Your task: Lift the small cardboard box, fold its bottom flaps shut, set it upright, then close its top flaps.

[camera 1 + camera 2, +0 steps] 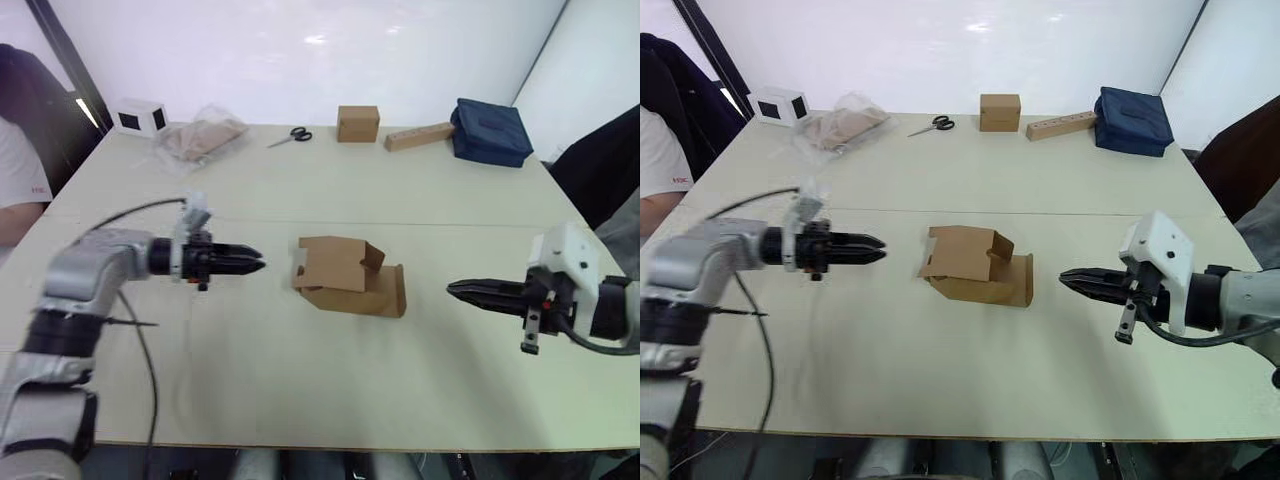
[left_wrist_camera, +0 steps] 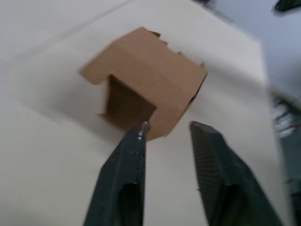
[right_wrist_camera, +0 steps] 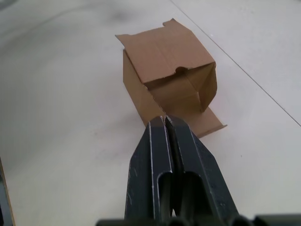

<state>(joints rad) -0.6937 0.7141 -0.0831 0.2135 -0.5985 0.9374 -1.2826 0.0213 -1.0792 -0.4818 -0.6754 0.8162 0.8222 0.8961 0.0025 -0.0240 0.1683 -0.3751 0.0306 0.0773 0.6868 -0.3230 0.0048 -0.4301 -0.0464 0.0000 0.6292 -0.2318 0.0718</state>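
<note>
The box (image 1: 349, 277) lies on its side mid-desk (image 1: 300, 380), flaps loose, unlifted; the left pincer (image 1: 255, 264), fingers spread, and the right pincer (image 1: 455, 290), fingers pressed together, flank it without contact, apparently staged for a two-sided lift.

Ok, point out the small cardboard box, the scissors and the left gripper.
small cardboard box (image 1: 340, 265): left eye view, on its upper brown panel.
scissors (image 1: 291, 136): left eye view, near the black handles.
left gripper (image 2: 167, 129): left wrist view, midway between its two open fingertips.
</note>
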